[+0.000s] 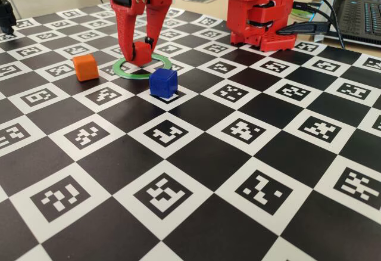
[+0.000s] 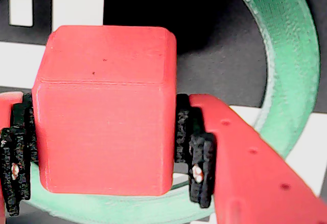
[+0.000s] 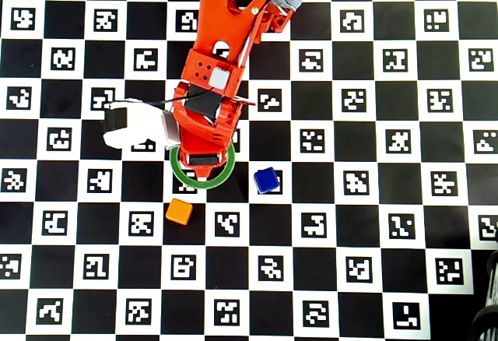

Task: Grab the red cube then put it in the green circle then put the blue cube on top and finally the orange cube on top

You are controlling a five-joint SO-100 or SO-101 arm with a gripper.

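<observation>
The end effector (image 2: 104,152) pinches the red cube (image 2: 104,111) from both sides, its black ribbed pads (image 2: 196,157) pressed flat against opposite faces in the wrist view. That grip across two parallel faces keeps the cube square and level, which matters because two more cubes are meant to be stacked on it.

The cube sits low inside the green circle (image 2: 288,70); the ring curves around behind it and passes beneath its lower edge in the wrist view. In the fixed view the end effector (image 1: 141,52) reaches down into the ring (image 1: 143,70) almost to the tabletop (image 1: 196,154), so the cube looks at or near its resting spot, though whether it touches the surface cannot be told. From overhead the arm covers the cube, and only the front arc of the ring (image 3: 204,182) shows below the end effector (image 3: 204,162).

The blue cube (image 3: 266,180) waits just outside the ring, to the right of the end effector in the overhead view, and the orange cube (image 3: 179,211) lies a little beyond the ring on the near left. Both stand clear of the ring, so the fingers have room to spread without knocking them. The first placement seems nearly done; release appears to be the step in hand.
</observation>
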